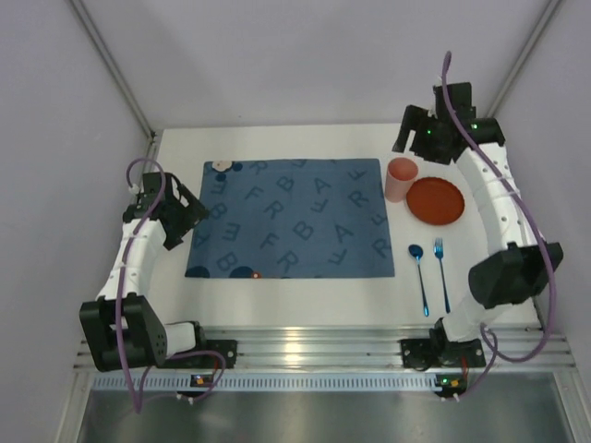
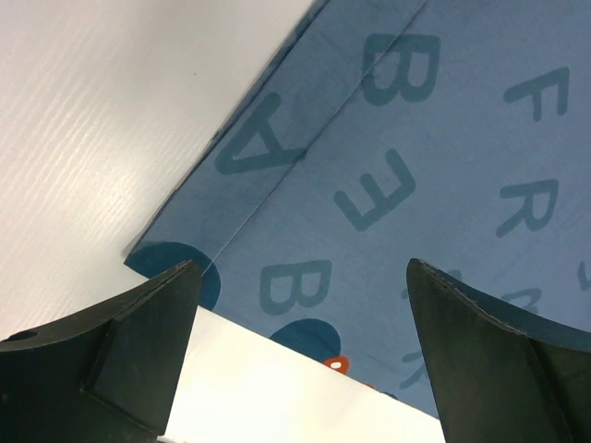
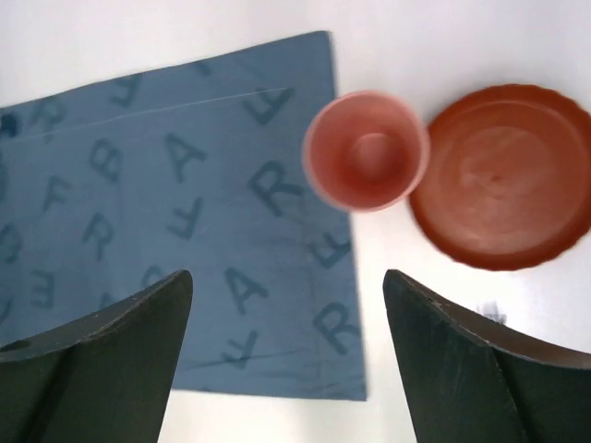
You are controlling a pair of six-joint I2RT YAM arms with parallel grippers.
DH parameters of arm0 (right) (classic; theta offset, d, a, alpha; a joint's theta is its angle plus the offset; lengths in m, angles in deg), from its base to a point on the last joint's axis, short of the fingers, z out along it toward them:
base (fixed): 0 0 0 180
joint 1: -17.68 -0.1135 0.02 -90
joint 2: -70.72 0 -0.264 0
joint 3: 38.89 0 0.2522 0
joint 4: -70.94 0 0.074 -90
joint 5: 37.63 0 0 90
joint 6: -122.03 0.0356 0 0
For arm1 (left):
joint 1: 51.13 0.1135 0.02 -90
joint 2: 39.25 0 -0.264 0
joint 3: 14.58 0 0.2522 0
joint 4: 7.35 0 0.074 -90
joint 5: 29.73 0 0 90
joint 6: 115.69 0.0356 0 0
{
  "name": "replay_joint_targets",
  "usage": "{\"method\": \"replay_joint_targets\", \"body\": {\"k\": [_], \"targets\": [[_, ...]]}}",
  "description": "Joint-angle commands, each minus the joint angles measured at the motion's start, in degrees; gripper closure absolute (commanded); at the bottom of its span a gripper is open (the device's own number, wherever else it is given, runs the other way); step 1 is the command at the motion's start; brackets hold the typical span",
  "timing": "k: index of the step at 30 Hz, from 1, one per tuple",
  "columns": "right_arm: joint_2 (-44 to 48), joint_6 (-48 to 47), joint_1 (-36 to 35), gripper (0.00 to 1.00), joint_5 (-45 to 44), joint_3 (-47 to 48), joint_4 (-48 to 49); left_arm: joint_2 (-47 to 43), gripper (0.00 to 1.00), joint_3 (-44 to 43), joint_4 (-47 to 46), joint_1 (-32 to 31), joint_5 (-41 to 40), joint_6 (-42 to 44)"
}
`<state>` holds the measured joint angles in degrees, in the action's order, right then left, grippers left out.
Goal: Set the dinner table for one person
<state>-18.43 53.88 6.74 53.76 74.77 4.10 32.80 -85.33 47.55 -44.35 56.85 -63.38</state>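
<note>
The white dinner table (image 1: 277,309) carries a dark blue placemat (image 1: 291,217) printed with letters, spread flat at its middle. A pink cup (image 1: 402,178) stands upright at the mat's far right corner, next to an orange-red plate (image 1: 435,200). A blue spoon (image 1: 420,277) and blue fork (image 1: 442,274) lie side by side in front of the plate. My right gripper (image 1: 406,138) is open and empty, raised above and behind the cup (image 3: 367,150) and plate (image 3: 506,175). My left gripper (image 1: 185,217) is open and empty over the mat's left edge (image 2: 388,175).
Grey walls close in the table on the left, back and right. A metal rail (image 1: 305,346) with both arm bases runs along the near edge. The table's left strip (image 2: 102,120) beside the mat shows bare white.
</note>
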Motion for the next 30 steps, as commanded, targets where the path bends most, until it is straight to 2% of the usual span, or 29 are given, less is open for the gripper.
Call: {"method": "replay_joint_targets", "body": {"k": [1, 5, 9, 14, 15, 18, 19, 20, 21, 24, 30], "targets": [[-10.94, -1.63, 4.34, 0.16, -6.83, 6.17, -8.70, 0.98, 0.02, -2.77, -1.68, -0.02, 3.07, 2.97], [-20.17, -2.51, 6.28, 0.17, -8.15, 12.59, -12.39, 2.04, 0.02, -3.56, -0.55, -0.11, 4.83, 2.45], [-24.32, -3.56, 6.72, 0.17, -9.91, 14.01, -11.52, 1.95, 0.02, -2.77, -0.72, -0.02, 4.04, 1.05], [-29.93, -2.60, 9.35, 0.25, -7.90, 14.89, -10.47, 2.13, 0.02, -4.26, 1.39, -0.11, 1.67, -0.36], [-30.82, -2.51, 9.44, 0.29, -7.46, 15.41, -10.20, 2.30, 0.02, -4.44, 1.74, -0.11, 1.49, -0.45], [-33.90, -2.86, 9.45, 0.54, -6.05, 17.43, -10.20, 3.44, 0.03, -5.85, 3.15, -0.11, 0.44, -0.45], [-34.51, -2.86, 9.45, 0.76, -5.87, 17.87, -10.20, 3.62, 0.02, -6.11, 3.67, -0.11, 0.17, -0.45], [-35.56, -2.86, 9.53, 0.86, -5.70, 18.40, -10.20, 3.62, 0.02, -6.64, 3.94, -0.02, -0.01, -0.45], [-35.92, -2.77, 9.45, 1.00, -5.69, 19.19, -10.38, 3.62, 0.03, -6.81, 3.94, -0.11, -0.09, -0.54], [-36.10, -2.42, 9.45, 1.00, -6.57, 21.91, -11.17, 3.80, 0.02, -8.13, 4.29, -0.11, 0.26, -0.45], [-30.22, -0.84, 5.41, 1.00, -10.26, 27.28, -13.63, 4.85, 0.03, -10.33, 5.00, -0.19, -0.27, 0.16]]}}
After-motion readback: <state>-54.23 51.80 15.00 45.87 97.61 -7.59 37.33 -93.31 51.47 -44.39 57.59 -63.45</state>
